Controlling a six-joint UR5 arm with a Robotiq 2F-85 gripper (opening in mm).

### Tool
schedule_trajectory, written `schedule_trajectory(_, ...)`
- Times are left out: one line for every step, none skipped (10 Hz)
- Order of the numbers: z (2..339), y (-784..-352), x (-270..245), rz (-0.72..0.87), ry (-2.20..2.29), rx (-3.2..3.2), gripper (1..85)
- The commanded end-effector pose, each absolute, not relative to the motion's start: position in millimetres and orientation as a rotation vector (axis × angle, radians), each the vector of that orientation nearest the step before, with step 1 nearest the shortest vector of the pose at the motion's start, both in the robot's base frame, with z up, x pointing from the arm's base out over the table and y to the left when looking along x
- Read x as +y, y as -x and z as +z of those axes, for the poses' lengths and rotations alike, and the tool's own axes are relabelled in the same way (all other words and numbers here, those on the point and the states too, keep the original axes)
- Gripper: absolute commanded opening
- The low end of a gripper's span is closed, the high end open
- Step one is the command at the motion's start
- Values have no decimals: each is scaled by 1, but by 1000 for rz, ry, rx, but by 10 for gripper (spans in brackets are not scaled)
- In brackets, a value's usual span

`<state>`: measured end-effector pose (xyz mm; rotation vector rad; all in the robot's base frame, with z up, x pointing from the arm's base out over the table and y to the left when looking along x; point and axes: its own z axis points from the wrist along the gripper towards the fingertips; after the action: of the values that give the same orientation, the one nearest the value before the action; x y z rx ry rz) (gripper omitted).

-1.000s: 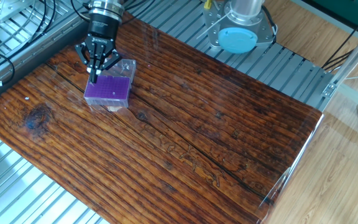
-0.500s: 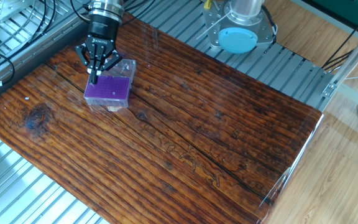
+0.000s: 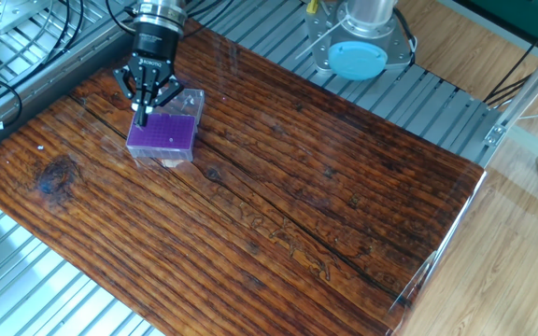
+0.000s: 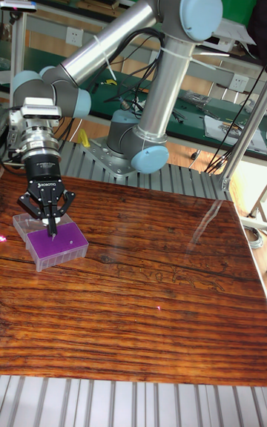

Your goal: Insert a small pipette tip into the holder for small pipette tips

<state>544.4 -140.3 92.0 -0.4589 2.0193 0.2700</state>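
Judging from both views, the task looks to be at its last stage, approx. the insertion itself. The gripper (image 3: 142, 112) is steeply tilted over the holder for small pipette tips (image 3: 162, 135), w/ a thin dark point at the end of the fingers (image 4: 41, 213) reaching toward the purple top plate (image 4: 61, 244). That point is the closed fingertips; the small pipette tip is prob. the clear bit below them, but it's too small to be sure, and I can't tell whether its end is already in a hole or just above the plate. So: pickup and transport look done; seating the tip, letting go and pulling back up are what's left, as far as the frames show.

Fingers: drawn together to a narrow V ending in that thin point, i.e. clenched on what seems to be the tip, not spread.

Holder sits on the wooden desk (image 3: 288, 205) near its far-left corner in the fixed view, well apart from the arm's base (image 3: 358, 58). Clear box body w/ the rectangular purple plate on top; a clear part, maybe a lid, shows behind the plate, under the wrist. Relative to the fingers, the holder is directly below and slightly toward the camera. The point comes down near the plate's back-left edge, not its middle. No contact btw. fingers and holder that I can see; only the fingertips near the plate.

Nothing else lies on the desk.
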Motion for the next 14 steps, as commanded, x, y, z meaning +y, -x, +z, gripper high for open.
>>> schedule_trajectory(92, -547, -152, 257, 397, 2036, 10)
schedule_trajectory(93, -545, -152, 261, 398, 2033, 10)
schedule_trajectory(96, -536, -153, 275, 395, 2028, 10)
schedule_trajectory(99, -527, -152, 300, 395, 2013, 10)
schedule_trajectory(98, -523, -154, 309, 396, 2004, 10)
schedule_trajectory(96, -523, -153, 310, 395, 1997, 10)
schedule_trajectory(96, -525, -152, 308, 391, 1992, 10)
schedule_trajectory(95, -528, -151, 308, 393, 1984, 10)
schedule_trajectory(92, -532, -151, 301, 396, 1985, 10)
schedule_trajectory(91, -535, -151, 296, 394, 1981, 10)
schedule_trajectory(89, -539, -150, 292, 392, 1976, 10)
schedule_trajectory(88, -542, -150, 291, 389, 1969, 10)
schedule_trajectory(88, -542, -149, 292, 390, 1968, 10)
schedule_trajectory(87, -542, -148, 291, 389, 1967, 10)
